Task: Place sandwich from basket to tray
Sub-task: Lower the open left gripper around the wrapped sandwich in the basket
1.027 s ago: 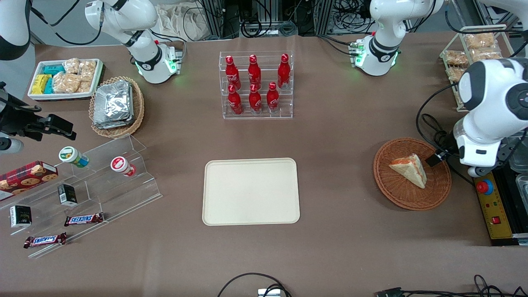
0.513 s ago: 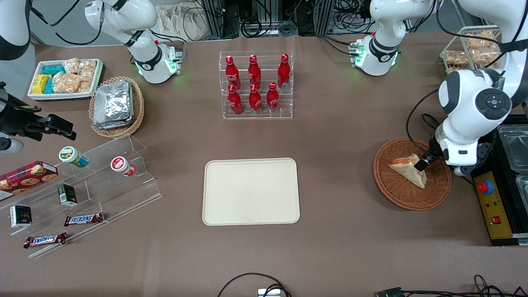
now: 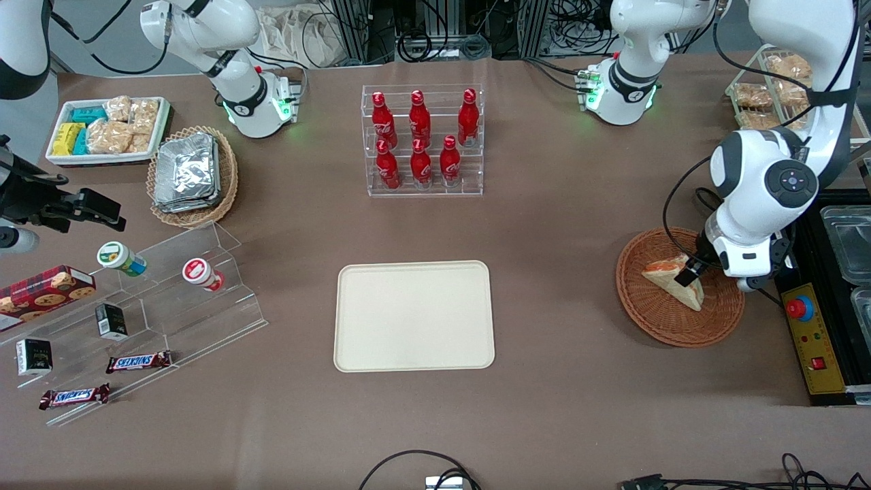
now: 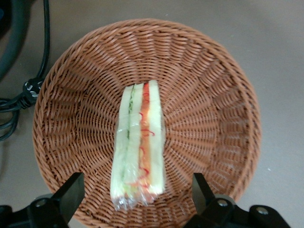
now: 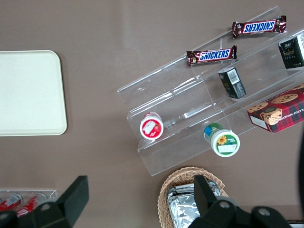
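1. The sandwich (image 4: 139, 145) lies in the middle of the basket (image 4: 218, 114), filling edge up — not touched by either finger.
2. The hand (image 4: 137, 197) hovers just above it, fingers (image 4: 71, 190) spread wide to either side.
3. The tray (image 3: 414, 316) sits bare on the counter (image 3: 558, 381), well apart, toward the parked arm's end.
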